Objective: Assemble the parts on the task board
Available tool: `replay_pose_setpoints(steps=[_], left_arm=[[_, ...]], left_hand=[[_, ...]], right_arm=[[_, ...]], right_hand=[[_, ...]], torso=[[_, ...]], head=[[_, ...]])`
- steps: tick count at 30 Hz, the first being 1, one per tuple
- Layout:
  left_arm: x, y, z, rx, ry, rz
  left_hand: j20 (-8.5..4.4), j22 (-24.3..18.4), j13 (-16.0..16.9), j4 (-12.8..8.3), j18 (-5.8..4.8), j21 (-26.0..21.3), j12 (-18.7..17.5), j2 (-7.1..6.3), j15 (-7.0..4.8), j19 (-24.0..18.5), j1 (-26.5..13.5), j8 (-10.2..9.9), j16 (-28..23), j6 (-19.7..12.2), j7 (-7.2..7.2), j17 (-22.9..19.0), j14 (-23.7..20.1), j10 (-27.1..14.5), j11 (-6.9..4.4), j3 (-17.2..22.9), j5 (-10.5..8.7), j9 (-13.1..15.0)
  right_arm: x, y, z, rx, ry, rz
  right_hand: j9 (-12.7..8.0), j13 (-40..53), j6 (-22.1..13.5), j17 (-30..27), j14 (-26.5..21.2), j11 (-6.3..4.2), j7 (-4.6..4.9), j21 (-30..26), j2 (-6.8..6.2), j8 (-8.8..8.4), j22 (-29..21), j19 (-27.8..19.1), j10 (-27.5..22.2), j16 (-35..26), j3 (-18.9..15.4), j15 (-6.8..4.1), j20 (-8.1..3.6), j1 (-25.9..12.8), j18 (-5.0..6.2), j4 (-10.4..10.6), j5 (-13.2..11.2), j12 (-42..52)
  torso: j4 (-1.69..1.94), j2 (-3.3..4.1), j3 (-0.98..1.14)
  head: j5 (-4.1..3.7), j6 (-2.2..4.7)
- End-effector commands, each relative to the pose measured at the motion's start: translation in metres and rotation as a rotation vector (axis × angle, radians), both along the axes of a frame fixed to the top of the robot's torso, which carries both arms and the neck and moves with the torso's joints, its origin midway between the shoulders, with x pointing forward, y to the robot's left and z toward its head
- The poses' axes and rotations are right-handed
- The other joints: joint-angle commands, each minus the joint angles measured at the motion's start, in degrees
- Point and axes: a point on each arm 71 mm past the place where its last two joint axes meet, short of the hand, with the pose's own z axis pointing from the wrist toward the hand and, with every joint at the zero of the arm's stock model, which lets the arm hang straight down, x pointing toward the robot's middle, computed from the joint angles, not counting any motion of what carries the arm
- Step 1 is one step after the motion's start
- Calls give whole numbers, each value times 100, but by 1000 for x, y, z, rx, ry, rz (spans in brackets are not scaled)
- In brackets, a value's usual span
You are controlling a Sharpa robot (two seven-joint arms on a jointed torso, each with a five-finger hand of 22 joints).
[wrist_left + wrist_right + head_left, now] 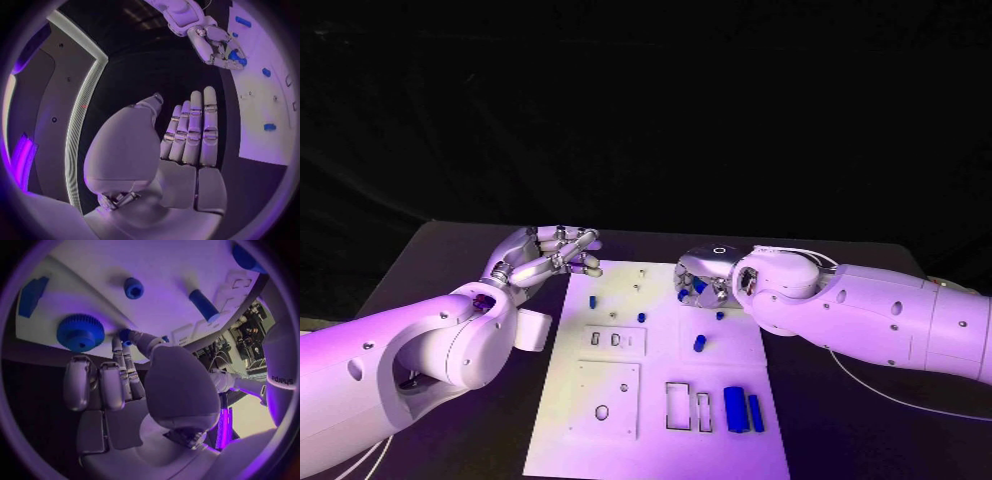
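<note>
The white task board (661, 440) lies in the middle of the black table. My right hand (705, 276) hovers over its far right part, and thumb and a finger pinch a small blue piece (125, 334) just above the board. Beside that pinch a blue gear (80, 332) sits on the board. A round blue knob (133, 287) and a blue cylinder (203, 305) stand further off. My left hand (545, 256) is raised at the board's far left corner, fingers apart and holding nothing. Its palm (187, 150) is bare in the left wrist view.
Small blue pegs (591, 300) (701, 345) lie scattered on the board's middle. Two long blue blocks (734, 408) stand by the rectangular slots (678, 405) at the near right. A white plate with an oval hole (603, 400) sits at the near left.
</note>
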Motion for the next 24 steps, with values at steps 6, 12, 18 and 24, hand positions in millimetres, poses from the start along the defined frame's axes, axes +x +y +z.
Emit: replay_pose_setpoints(steps=[6,12,18,24], left_arm=[[-1,-2,2,-6,-5,-20],[0,-2,1,-6,-4,-21],[1,-2,1,-6,-3,-20],[1,-2,1,-7,-2,-20]], left_hand=[[17,11,7,-3,52,37,-22,25,-9,22,-59,-19,30,-14,10,18,-40,0,21,-3,-33,8],[17,14,7,-2,52,42,-24,31,-8,20,-61,-20,33,-13,10,24,-42,0,22,-1,-32,8],[17,14,7,-2,52,42,-24,31,-8,20,-61,-20,33,-13,10,24,-42,0,22,-1,-32,8],[17,16,8,-2,52,46,-25,34,-8,18,-62,-21,36,-14,11,29,-44,0,22,-1,-32,9]], right_arm=[[0,0,4,40,-55,-11],[-3,1,11,96,-112,-24],[-1,5,19,137,-160,-45],[5,15,24,165,-196,-61]], right_hand=[[110,12,149,44,244,-53,-62,169,154,136,230,146,192,66,198,-70,-35,92,-138,-55,-94,80],[179,24,190,51,246,-78,-85,234,174,195,333,195,261,85,252,-91,-57,84,-157,-81,-64,103],[190,25,195,52,246,-80,-88,244,177,204,350,203,267,87,258,-93,-60,76,-160,-79,-62,104],[198,24,195,56,247,-80,-89,248,175,208,356,205,264,91,261,-93,-62,65,-161,-75,-63,100]], torso=[[1,6,-6],[1,-4,-15],[22,6,-11],[26,16,-14]], head=[[2,0],[-3,32],[-4,66],[11,69]])
